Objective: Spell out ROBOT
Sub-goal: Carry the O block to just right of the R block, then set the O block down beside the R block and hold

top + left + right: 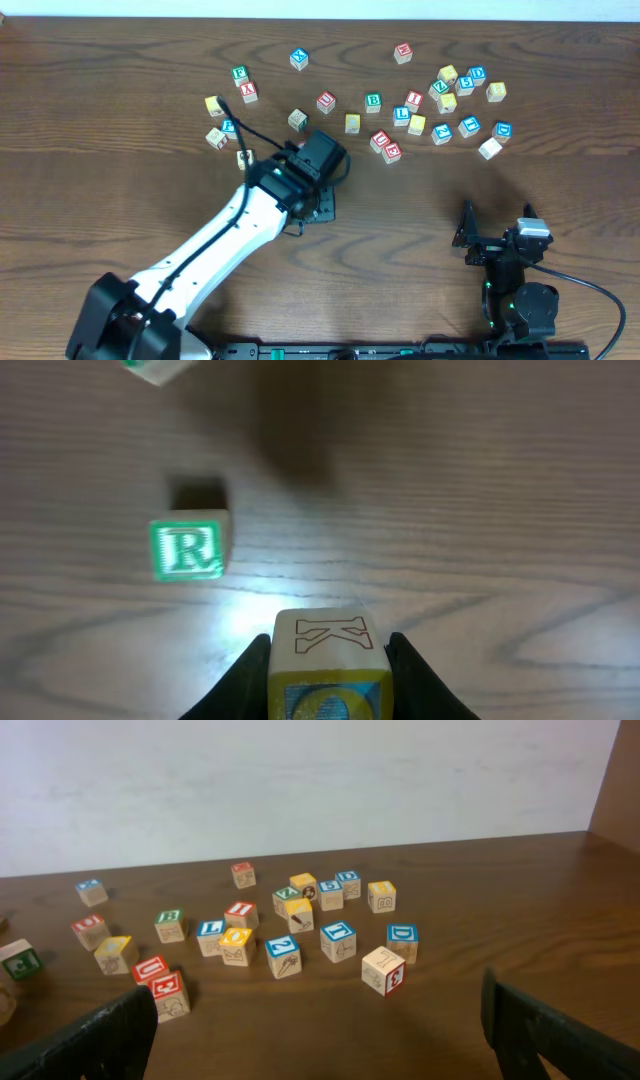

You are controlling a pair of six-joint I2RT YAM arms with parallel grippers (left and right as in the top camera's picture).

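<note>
My left gripper point(328, 680) is shut on a wooden block point(327, 645) that has a red-outlined K on top and a yellow face with a blue O toward the camera. It holds the block well above the table. A green R block point(188, 550) lies on the wood to the left of it. In the overhead view the left gripper point(318, 205) is at the table's middle. The other letter blocks point(415, 100) lie scattered at the back. My right gripper point(320, 1045) is wide open and empty, low at the front right point(495, 240).
The right wrist view shows the cluster: a green B block point(170, 925), a yellow O block point(237, 942), a blue T block point(338, 935) and a white block with a red 3 point(383, 970). More blocks point(230, 100) lie at the back left.
</note>
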